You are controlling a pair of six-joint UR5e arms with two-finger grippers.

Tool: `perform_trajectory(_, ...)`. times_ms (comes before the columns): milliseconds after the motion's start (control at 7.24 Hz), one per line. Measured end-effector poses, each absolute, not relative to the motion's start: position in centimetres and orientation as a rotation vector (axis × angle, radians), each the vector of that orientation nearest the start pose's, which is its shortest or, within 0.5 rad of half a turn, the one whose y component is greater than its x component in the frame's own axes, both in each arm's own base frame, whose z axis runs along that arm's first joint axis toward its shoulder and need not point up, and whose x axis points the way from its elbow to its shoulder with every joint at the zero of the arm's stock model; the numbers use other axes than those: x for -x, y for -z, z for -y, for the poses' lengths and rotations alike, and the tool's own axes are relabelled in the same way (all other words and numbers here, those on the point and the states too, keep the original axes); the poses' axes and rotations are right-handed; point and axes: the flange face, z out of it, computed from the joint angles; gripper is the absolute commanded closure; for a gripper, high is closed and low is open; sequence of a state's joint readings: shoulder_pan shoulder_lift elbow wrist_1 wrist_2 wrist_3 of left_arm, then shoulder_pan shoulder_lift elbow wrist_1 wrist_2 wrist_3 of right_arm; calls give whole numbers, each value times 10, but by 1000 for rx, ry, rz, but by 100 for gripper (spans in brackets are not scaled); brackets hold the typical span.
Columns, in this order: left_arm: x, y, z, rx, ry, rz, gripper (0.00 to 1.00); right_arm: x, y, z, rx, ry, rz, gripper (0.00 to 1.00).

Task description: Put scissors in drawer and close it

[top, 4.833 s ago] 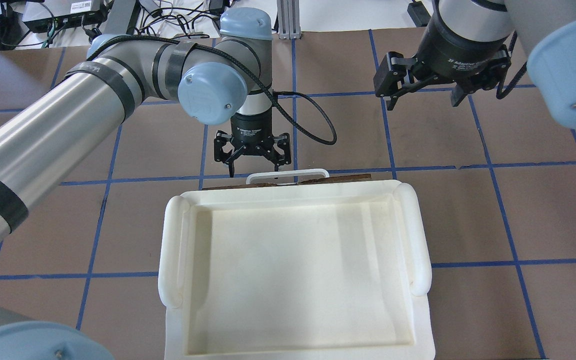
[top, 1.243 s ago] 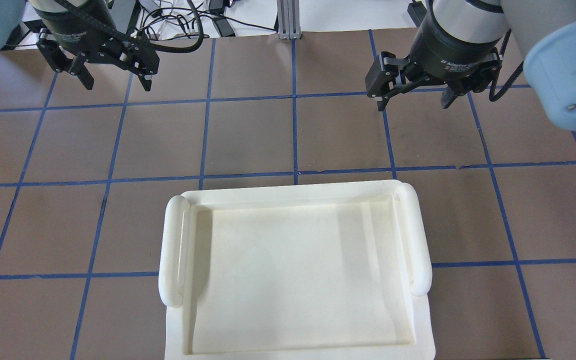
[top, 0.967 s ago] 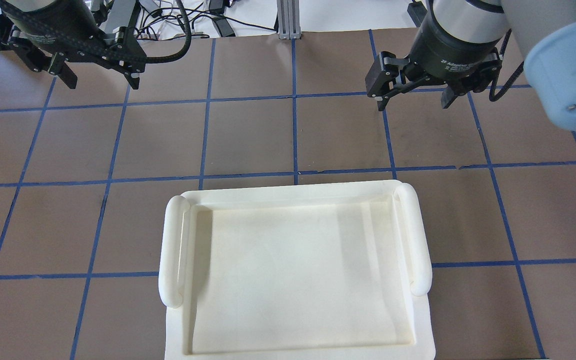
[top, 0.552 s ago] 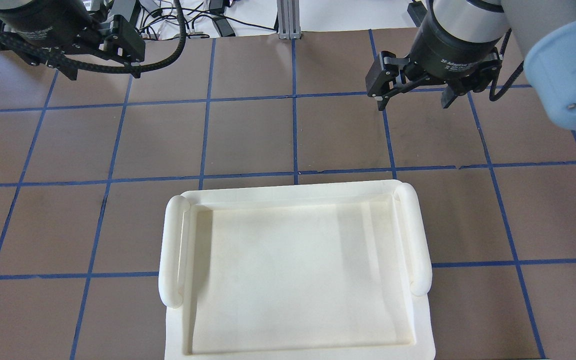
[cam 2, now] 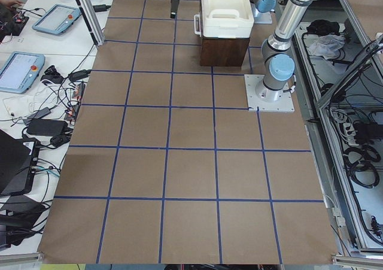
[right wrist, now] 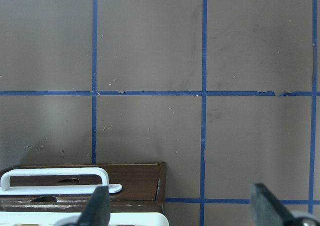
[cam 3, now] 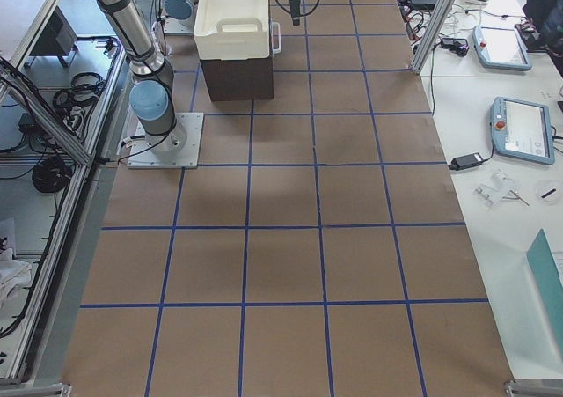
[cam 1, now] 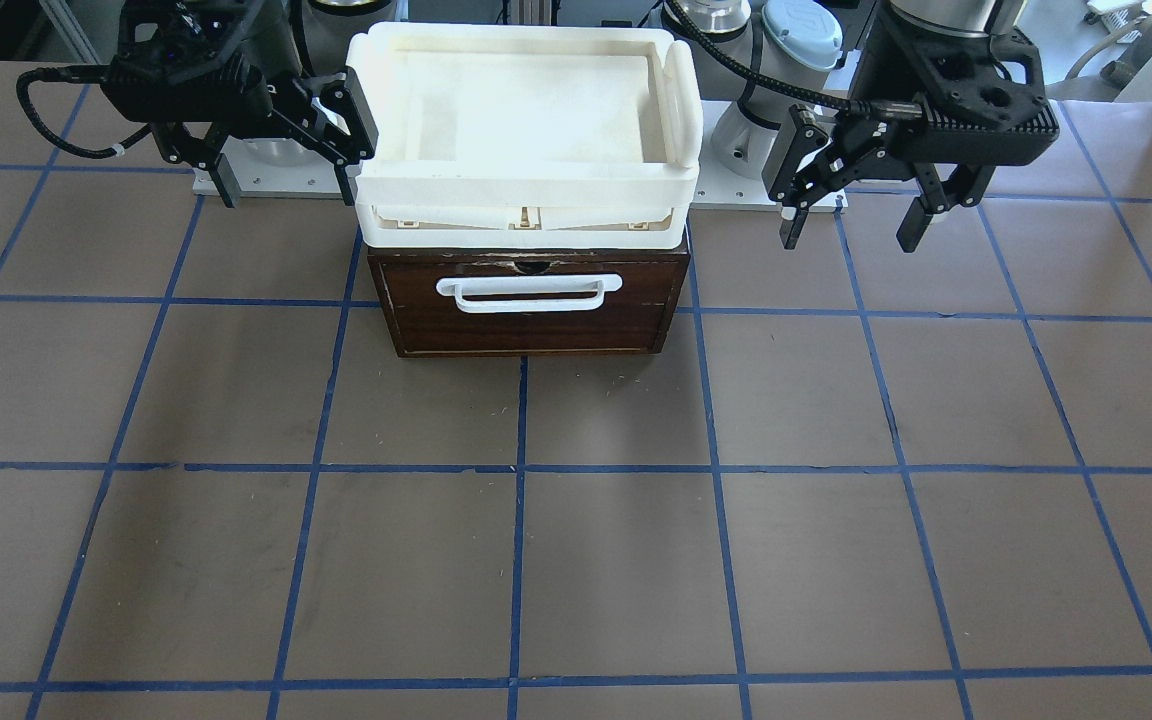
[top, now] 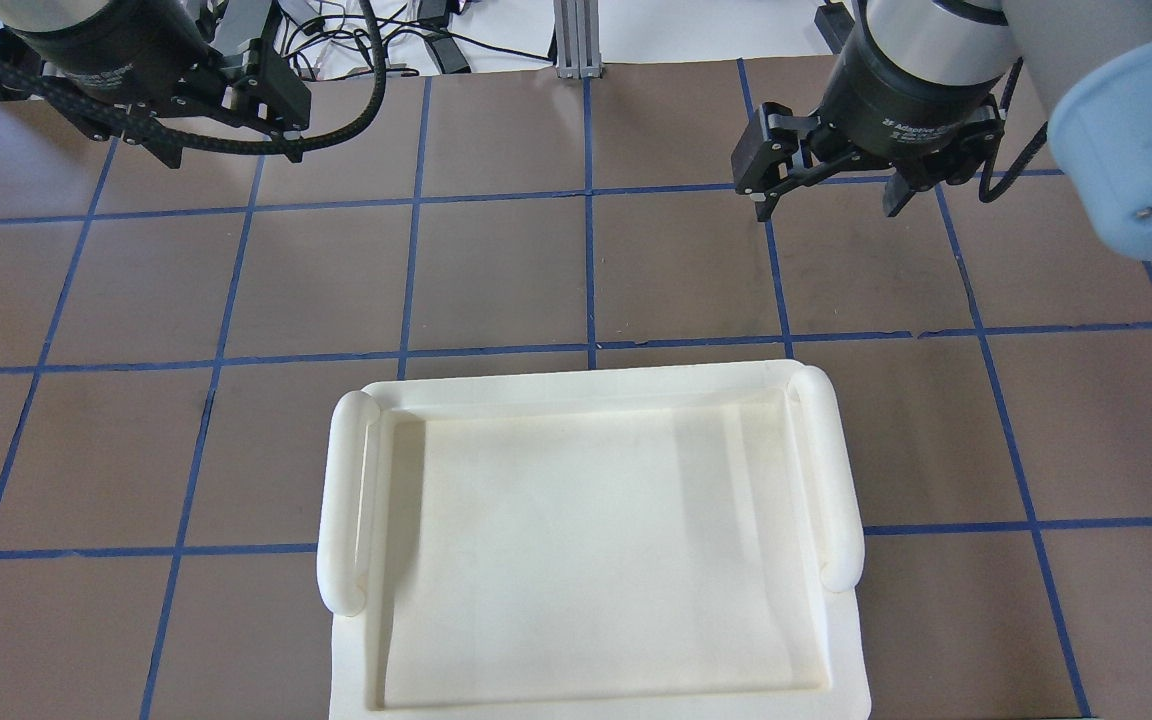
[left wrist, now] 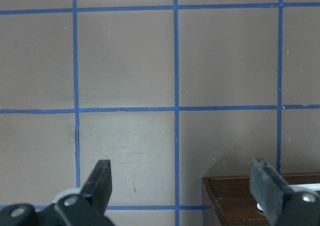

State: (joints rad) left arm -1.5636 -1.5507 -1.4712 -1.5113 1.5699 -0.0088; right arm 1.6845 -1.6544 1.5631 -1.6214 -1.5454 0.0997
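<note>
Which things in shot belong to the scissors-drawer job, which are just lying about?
Job: drawer, shut; left pincer and right pincer, both open, empty; no scissors in view.
Lying about: white tray atop the drawer's box; tablets on side desk.

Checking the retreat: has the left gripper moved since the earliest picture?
Yes. In the overhead view the left gripper went from just beyond the tray's far rim to the upper left corner, well away from it.
</note>
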Motion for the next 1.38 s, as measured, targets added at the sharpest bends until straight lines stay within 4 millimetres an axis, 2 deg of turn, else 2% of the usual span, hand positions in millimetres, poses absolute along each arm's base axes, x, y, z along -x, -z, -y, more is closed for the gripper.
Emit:
perform_trajectory(414, 129, -544, 503, 119, 241, -3137, 0, -188, -537, 449, 26, 215, -3094, 0)
perform_trajectory(1381, 129, -535, 501, 94, 131, -3135, 0, -188, -537, 450, 25, 213, -3095, 0)
